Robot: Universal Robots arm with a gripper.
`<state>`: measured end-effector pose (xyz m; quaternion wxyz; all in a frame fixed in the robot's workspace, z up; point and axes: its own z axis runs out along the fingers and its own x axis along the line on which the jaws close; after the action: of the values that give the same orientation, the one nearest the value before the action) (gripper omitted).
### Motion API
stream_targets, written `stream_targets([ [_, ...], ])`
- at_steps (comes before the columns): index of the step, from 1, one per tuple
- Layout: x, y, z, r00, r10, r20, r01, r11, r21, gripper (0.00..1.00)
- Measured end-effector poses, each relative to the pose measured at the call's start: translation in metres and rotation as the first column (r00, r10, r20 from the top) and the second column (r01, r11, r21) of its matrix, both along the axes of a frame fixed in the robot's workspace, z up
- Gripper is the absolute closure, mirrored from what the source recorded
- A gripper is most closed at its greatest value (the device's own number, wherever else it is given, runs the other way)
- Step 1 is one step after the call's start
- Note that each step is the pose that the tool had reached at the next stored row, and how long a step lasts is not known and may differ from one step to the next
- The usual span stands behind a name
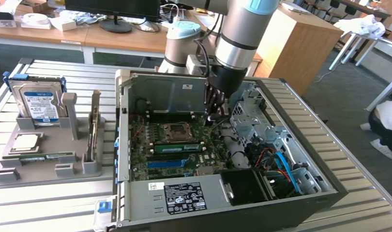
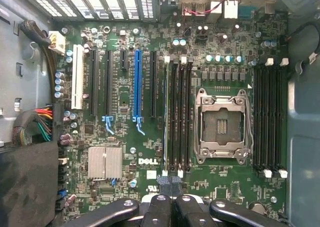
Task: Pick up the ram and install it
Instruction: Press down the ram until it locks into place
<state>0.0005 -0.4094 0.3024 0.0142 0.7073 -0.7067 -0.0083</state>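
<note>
I have the gripper [image 1: 215,115] down inside the open computer case [image 1: 325,191], at centre frame in the exterior view, hanging just above the board [image 2: 125,187]. Its 2 fingers [image 2: 157,209] are pressed together, and I see nothing clamped between them.

The ram [image 1: 176,147] stands on edge in a slot just below the empty processor socket [image 1: 176,131], a little left of centre in that frame, so I judge the step in hand to be seating it. A 2nd green stick [image 1: 37,155] lies in the grey tray [image 1: 28,176] at the far left, well apart from the arm.

To do this well, I would push straight down along the slot and never sideways, so the stick does not tilt or twist. I would press on the stick's top edge, clear of the socket beside it. Both end clips should snap in. I cannot tell from here whether they have.

The arm [image 1: 238,38] comes down from the top centre of the frame, with the forearm nearly vertical and the wrist pointing into the case. In the wrist view the fingertips sit at bottom centre, in line with the bank of 4 slots [image 2: 179,117] beside the socket.
</note>
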Motion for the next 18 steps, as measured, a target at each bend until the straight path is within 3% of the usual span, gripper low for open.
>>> stream_targets([
  [18,0.000,0.0000,-0.0163,1.0000,0.000,-0.0026,0.000,1.0000,-0.0024,0.90],
])
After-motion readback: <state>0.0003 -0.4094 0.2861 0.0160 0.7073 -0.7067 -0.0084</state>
